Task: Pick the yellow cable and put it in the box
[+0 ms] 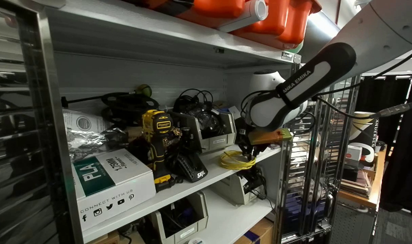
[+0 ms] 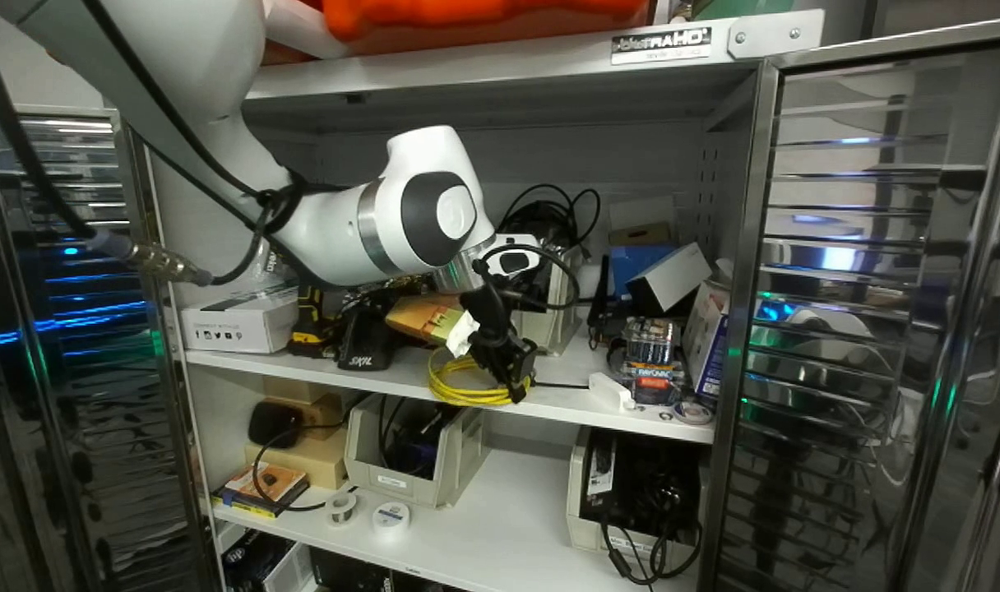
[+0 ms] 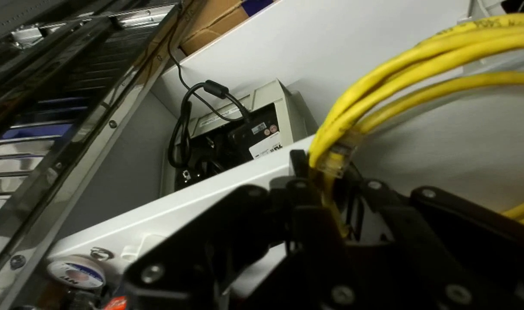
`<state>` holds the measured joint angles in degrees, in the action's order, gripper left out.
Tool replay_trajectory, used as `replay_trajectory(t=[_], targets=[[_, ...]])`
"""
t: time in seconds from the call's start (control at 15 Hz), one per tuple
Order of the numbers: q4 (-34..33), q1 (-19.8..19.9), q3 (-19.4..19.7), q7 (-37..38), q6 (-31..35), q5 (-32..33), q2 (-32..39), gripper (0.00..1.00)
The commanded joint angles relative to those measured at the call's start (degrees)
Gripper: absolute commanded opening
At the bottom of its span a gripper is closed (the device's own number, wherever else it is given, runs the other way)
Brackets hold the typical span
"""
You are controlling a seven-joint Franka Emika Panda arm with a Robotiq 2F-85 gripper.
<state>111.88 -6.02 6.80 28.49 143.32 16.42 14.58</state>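
In an exterior view, well left of the fingers, a yellow-and-black drill stands on the worktop; nearer is a black SKIL unit. The yellow cable is coiled just left of the fingers and between them; whether it touches the worktop I cannot tell. In the wrist view the fingers stand nearly together, around its strands, not yet closed on them. Behind them, slightly right, is a grey bin; well to their right, a Rayovac pack.
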Motion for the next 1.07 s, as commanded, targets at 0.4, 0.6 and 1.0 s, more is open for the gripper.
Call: replay_trajectory(t=[0.4,0.6,1.0], targets=[[22.35,-0.27,4.47,23.81,21.29,33.24,-16.18,0.16],[21.60,0.86,4.94,36.51,24.15,47.65,-19.63,0.14],[14.00,2.55,3.98,62.26,27.12,72.45,-21.76,0.11]])
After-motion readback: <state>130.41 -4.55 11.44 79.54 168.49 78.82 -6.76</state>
